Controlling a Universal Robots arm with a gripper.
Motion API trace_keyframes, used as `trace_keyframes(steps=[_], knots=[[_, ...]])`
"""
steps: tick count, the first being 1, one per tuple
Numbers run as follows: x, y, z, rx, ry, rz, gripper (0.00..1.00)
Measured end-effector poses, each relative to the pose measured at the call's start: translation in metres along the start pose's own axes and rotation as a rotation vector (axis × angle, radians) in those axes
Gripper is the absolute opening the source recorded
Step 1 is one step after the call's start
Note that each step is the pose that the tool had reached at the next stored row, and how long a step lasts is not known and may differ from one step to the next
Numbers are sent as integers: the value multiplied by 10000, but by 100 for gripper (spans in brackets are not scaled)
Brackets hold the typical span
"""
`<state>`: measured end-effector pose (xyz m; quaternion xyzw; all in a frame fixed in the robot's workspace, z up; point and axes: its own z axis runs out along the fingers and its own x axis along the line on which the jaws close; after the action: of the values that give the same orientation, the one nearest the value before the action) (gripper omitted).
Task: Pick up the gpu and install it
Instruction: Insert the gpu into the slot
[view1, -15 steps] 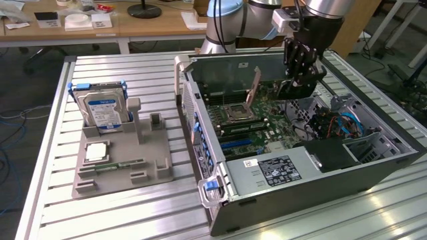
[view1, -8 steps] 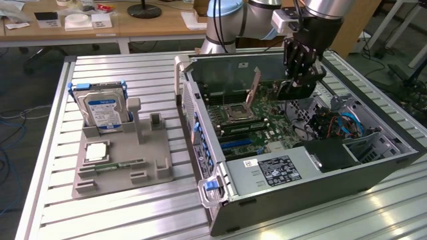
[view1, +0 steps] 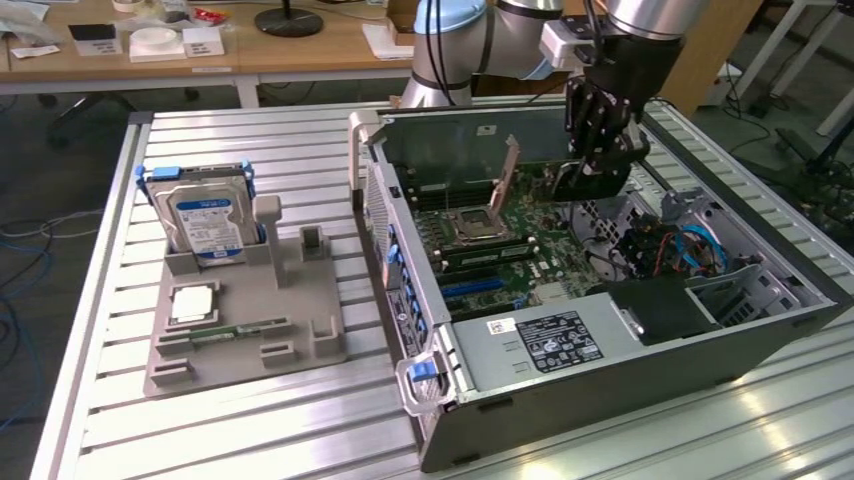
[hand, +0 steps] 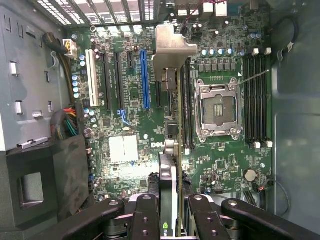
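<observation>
My gripper (view1: 599, 150) hangs inside the open computer case (view1: 747, 320), over the far right part of the motherboard (view1: 534, 250) in the exterior view. It is shut on the gpu (view1: 589, 183), a thin black card held on edge. In the wrist view the gripper (hand: 170, 220) clamps the gpu (hand: 172, 150) from both sides. The card's silver end bracket (hand: 173, 45) points away from the fingers (hand: 145, 215). The card hovers above the board between the long blue slot (hand: 145, 80) and the processor socket (hand: 218, 110).
A grey fixture (view1: 300, 330) on the slatted table at the exterior view's left holds a silver hard drive (view1: 203, 215), a small chip (view1: 194, 303) and a green memory stick (view1: 234, 332). Inside the case are a raised socket lever (view1: 509, 170), cables (view1: 667, 250) and a labelled power supply (view1: 554, 340).
</observation>
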<state>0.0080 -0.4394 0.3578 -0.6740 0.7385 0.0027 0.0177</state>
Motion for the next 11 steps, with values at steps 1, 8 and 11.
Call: trace_keyframes(steps=[1,8,11], knots=[[0,0,0,0,0,0,27],[1,8,11,0,0,1,27],[1,9,11,0,0,1,27]])
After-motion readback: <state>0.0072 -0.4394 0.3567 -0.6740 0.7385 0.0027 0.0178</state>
